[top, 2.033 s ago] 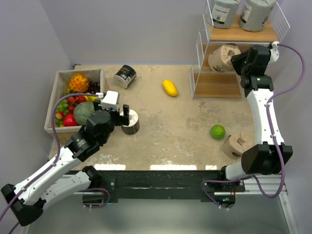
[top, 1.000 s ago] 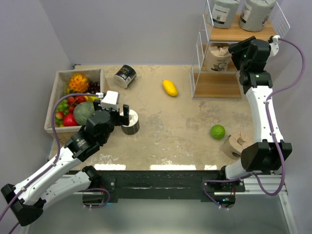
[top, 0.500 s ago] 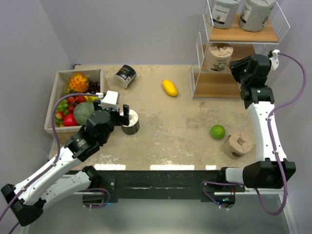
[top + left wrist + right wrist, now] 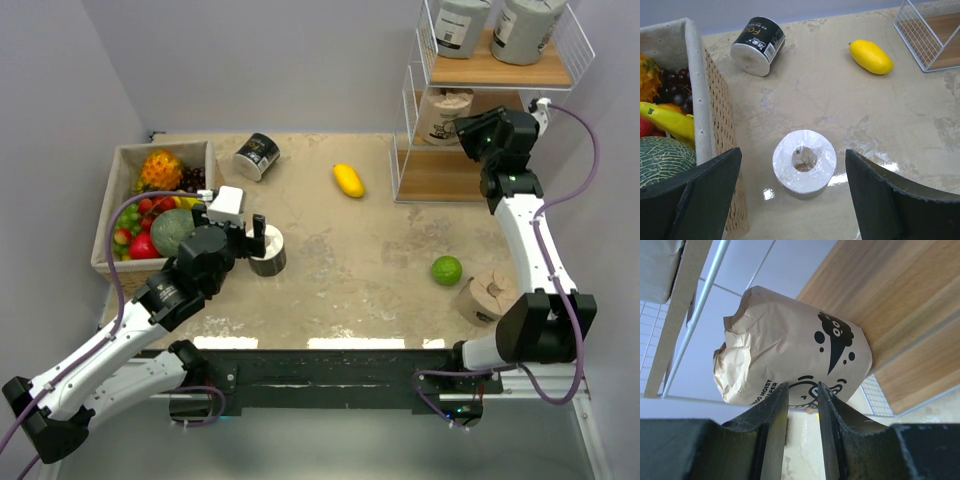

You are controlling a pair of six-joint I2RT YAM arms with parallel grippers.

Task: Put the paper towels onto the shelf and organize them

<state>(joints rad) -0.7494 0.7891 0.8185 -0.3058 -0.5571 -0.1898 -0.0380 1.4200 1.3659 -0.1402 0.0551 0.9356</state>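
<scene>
**Half the task done: three shelved, three to go**

The worktop [image 4: 370,250] bore three rolls yet to be shelved: a loose tan roll [image 4: 487,296], a tipped black roll [image 4: 257,157] beside the fruit box [image 4: 695,75], and an upright black roll [image 4: 270,255]. The shelf [image 4: 445,178] held two grey rolls [image 4: 465,25] on top and a shelved tan roll [image 4: 790,355] mid-tier. We found the left claw [image 4: 792,152] spread above the upright black roll; the right claw [image 4: 800,395], closed and empty, faced the shelved tan roll.

The tan roll [image 4: 790,355] is crinkled matt paper; the shelf [image 4: 900,305] is smooth wood.
</scene>
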